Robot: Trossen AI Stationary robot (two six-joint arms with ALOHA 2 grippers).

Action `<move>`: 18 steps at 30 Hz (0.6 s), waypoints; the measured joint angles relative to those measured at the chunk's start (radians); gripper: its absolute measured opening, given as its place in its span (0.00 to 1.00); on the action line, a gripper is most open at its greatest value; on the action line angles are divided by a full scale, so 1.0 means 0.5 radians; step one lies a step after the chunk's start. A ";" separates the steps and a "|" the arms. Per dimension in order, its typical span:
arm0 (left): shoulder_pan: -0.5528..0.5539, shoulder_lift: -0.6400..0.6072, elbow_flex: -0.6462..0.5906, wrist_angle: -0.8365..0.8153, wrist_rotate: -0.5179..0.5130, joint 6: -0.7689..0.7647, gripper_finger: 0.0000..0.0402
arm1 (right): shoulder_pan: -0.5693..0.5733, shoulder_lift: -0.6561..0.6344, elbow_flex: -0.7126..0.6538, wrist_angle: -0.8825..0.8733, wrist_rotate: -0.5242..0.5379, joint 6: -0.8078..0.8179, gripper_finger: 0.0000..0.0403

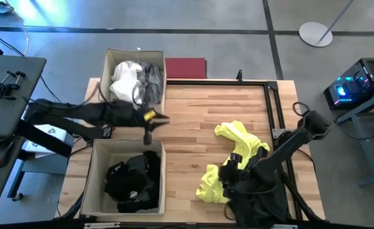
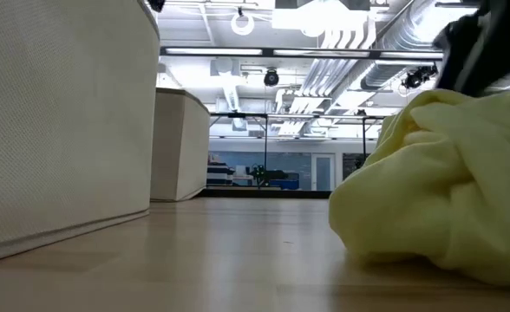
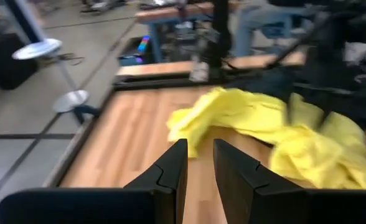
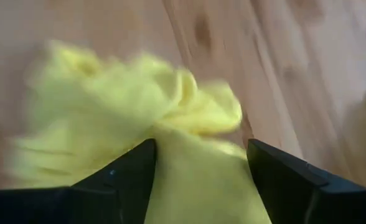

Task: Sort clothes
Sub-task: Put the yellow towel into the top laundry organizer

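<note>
A neon yellow garment (image 1: 241, 143) lies bunched on the wooden table, right of centre; it also shows in the low view (image 2: 446, 199) and the left wrist view (image 3: 264, 124). My right gripper (image 1: 228, 175) is open and low over the garment's near part (image 4: 139, 106). My left gripper (image 1: 147, 137) hangs empty between the two beige boxes, its fingers (image 3: 177, 168) a narrow gap apart. White and grey clothes (image 1: 136, 79) lie in the far box, black clothes (image 1: 133, 181) in the near box. A dark garment (image 1: 257, 207) lies at the table's near right edge, partly under the right arm. My right gripper comes at the yellow garment from above, slanting. Its open fingers (image 4: 130, 171) stand on either side of a bunched fold (image 4: 195, 118), and the cloth lies below them. The garment rests on the table.
The far beige box (image 1: 107, 70) and the near beige box (image 1: 95, 178) stand at the table's left; both show in the low view (image 2: 64, 130). A flat dark red rectangle (image 1: 187, 67) lies beyond the far edge. A black frame rail (image 1: 219, 83) runs along the far and right sides.
</note>
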 joint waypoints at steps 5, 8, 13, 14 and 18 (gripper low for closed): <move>-0.193 0.167 -0.088 0.189 0.000 0.001 0.16 | -0.135 0.246 0.000 -0.068 -0.237 -0.140 0.57; -0.289 0.290 -0.105 0.310 -0.005 0.050 0.16 | -0.222 0.383 0.011 -0.021 -0.336 -0.284 0.48; -0.455 0.517 -0.105 0.597 -0.175 0.292 0.16 | -0.320 0.514 0.014 0.071 -0.306 -0.507 0.16; -0.481 0.565 -0.105 0.680 -0.213 0.345 0.16 | -0.327 0.511 0.009 0.068 -0.227 -0.532 0.09; -0.547 0.724 -0.103 0.933 -0.310 0.494 0.16 | -0.319 0.418 -0.013 -0.046 0.316 -0.512 0.06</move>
